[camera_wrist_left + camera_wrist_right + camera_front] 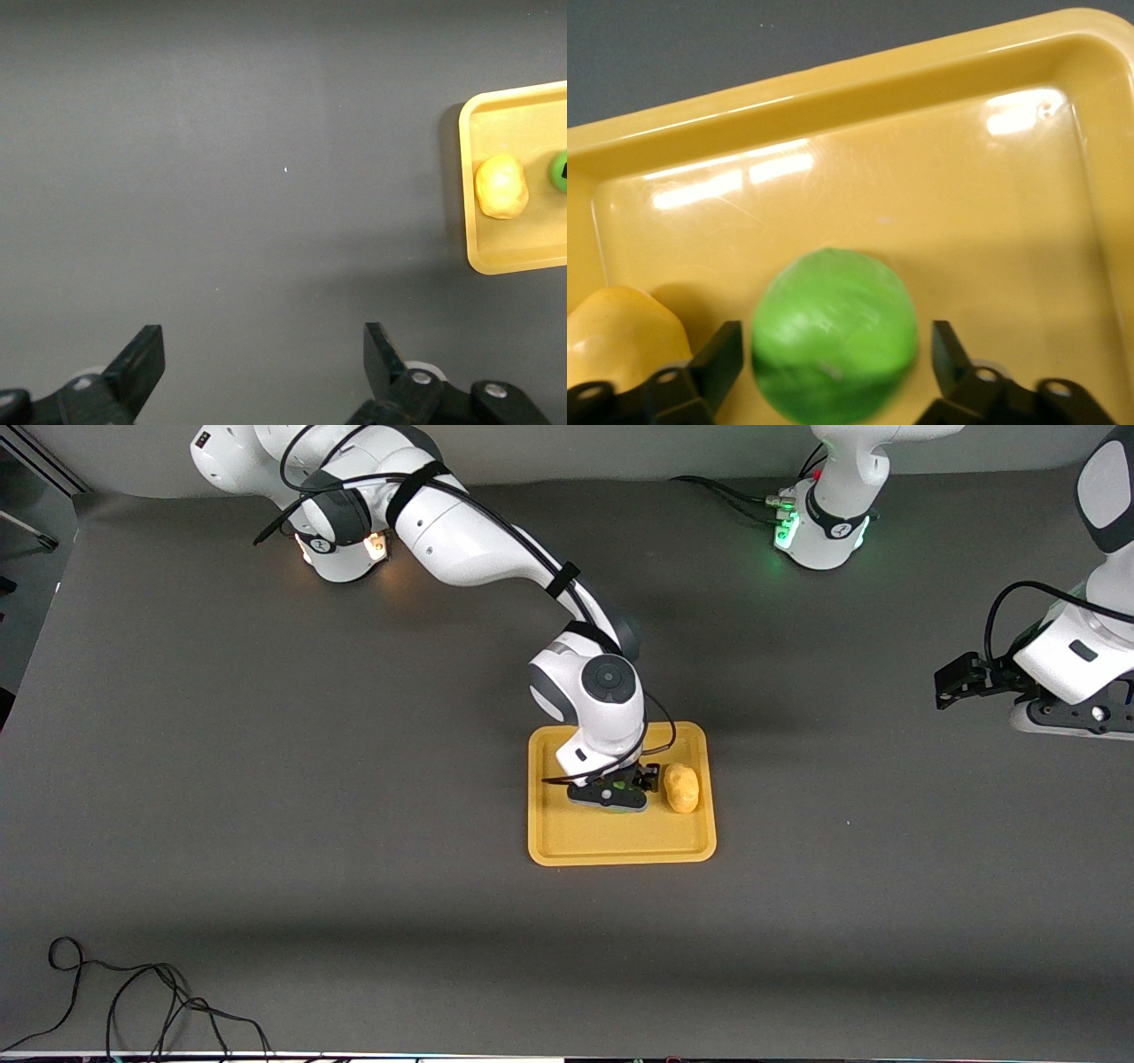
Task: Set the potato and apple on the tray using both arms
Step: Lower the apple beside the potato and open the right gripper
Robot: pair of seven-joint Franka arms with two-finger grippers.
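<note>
While the right tool (833, 354) hangs low over the tray (620, 841), its fingers (718, 359) are seen parted on either side of the apple (833, 341), with a sliver of gap showing at each flank, so the fruit is judged released rather than gripped. On the tray floor the apple is found resting, mostly masked from the front camera by the right arm's wrist, with only a speck of green showing. Taking the tray as a clock face in the front view, the potato (682, 787) is placed at about three o'clock, just inside the rim at the left arm's end, and the apple is set just beside it toward the centre; the two are near each other but are not seen touching. The potato's long axis is laid roughly from twelve to six. Straight up is judged the only clean way out for the right tool, since the potato lies close beside one of its fingers and a sideways drift could nudge it. Over bare worktop (221, 177) toward its own end, well apart from the tray, the left tool (264, 363) is kept waiting, spread wide and empty. Both items are judged delivered.
</note>
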